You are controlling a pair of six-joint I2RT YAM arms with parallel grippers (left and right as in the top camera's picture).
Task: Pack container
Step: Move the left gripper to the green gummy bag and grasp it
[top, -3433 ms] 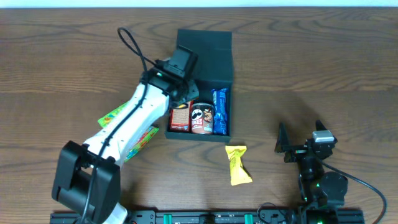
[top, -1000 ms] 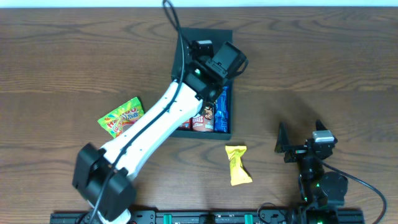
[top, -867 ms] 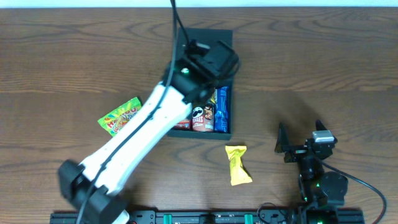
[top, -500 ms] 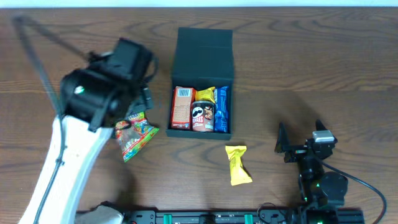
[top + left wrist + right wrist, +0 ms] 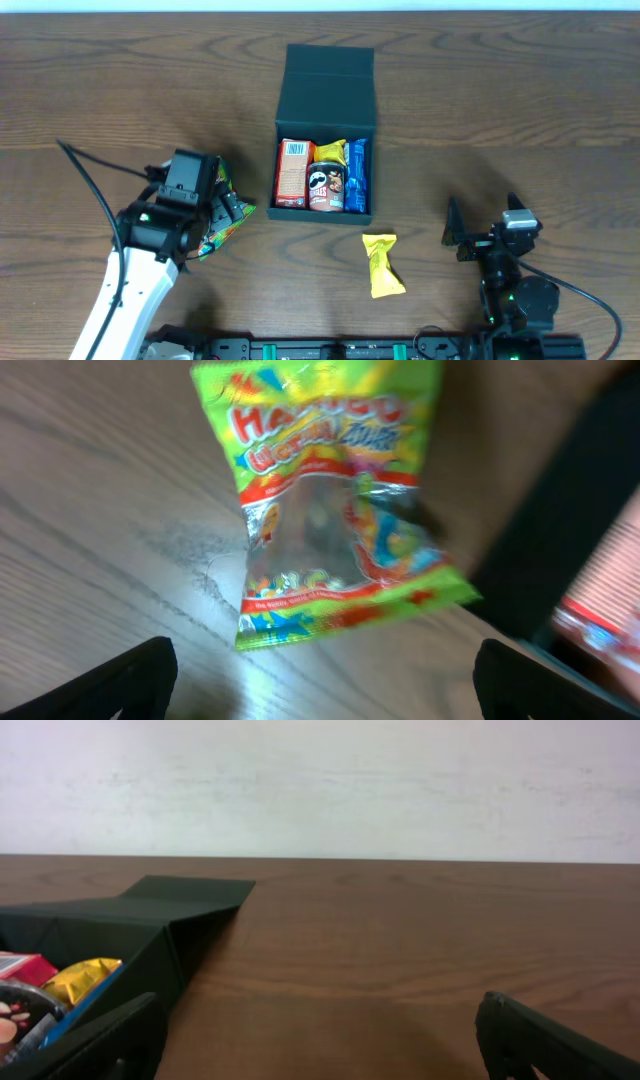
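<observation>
Left of the box (image 5: pixel 328 78), the left gripper (image 5: pixel 322 675) hangs spread wide above the candy bag (image 5: pixel 335 510), holding nothing; the right gripper (image 5: pixel 320 1042) rests near the table (image 5: pixel 520 100) edge, likewise spread, empty.

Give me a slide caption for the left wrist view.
Open left gripper over the Haribo bag on the table, beside the dark container.

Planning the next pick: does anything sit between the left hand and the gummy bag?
Nothing visible does. The open left hand hangs directly over the gummy bag, which lies flat on the table left of the container.
</observation>
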